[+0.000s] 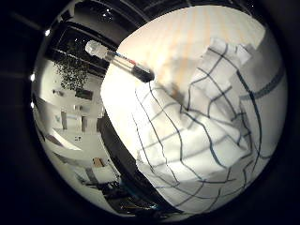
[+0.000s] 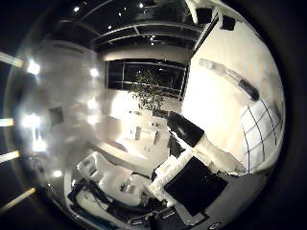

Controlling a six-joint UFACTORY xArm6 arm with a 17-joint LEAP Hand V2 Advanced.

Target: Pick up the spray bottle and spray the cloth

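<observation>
Little-finger view: spray bottle (image 1: 119, 59) beside checked cloth (image 1: 201, 136).

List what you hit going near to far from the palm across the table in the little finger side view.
Checked cloth, crumpled and closest to the palm → bare table → spray bottle, standing upright by the cloth.

My white-and-black hand (image 2: 192, 177) shows fingers reaching in beside the pale tabletop (image 2: 216, 96); a clear plastic spray bottle with a dark base stands upright on it; near that, a white cloth with dark check lines (image 2: 261, 132).
</observation>
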